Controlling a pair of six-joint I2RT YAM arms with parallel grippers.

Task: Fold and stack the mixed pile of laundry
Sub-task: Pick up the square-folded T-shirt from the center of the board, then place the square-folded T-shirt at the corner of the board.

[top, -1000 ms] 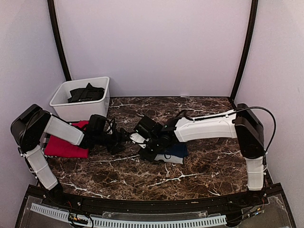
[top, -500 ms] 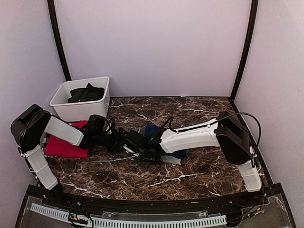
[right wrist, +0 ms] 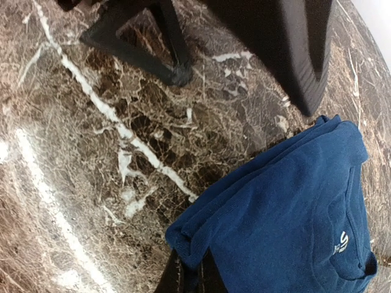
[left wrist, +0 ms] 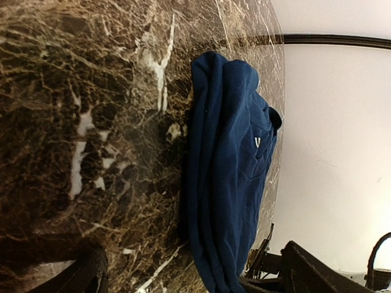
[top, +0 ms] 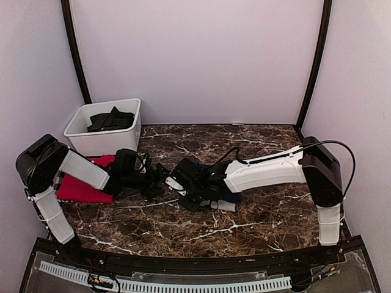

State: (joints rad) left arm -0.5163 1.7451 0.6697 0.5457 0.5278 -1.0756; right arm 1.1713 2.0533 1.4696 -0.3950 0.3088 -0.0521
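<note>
- Two changes show over the last second: the right jaws have gone from part-open to pinched shut, and the left jaws have spread slightly wider.
- From the right wrist, the right jaws sit at 6 o'clock, clamped on the near corner of the navy blue T-shirt (right wrist: 287, 213). It looks folded into a compact bundle on the table (right wrist: 91, 152).
- From above, the right arm (top: 263, 171) reached toward 9 o'clock half a second ago and has since drawn back a little. The blue shirt lies near the table's middle, mostly hidden beneath that arm.
- The left jaws stand wide and hold nothing, facing the blue shirt from its 9 o'clock side.
- A red T-shirt (top: 82, 190) lies at the table's 9 o'clock edge under the left arm (top: 79, 168). The white bin (top: 101, 143) at 10 o'clock holds dark cloth (top: 110, 120).
- The fresh grip suggests the blue shirt is about to be shifted or given another fold, probably toward a stack. The dark cloth in the bin is not yet folded.
</note>
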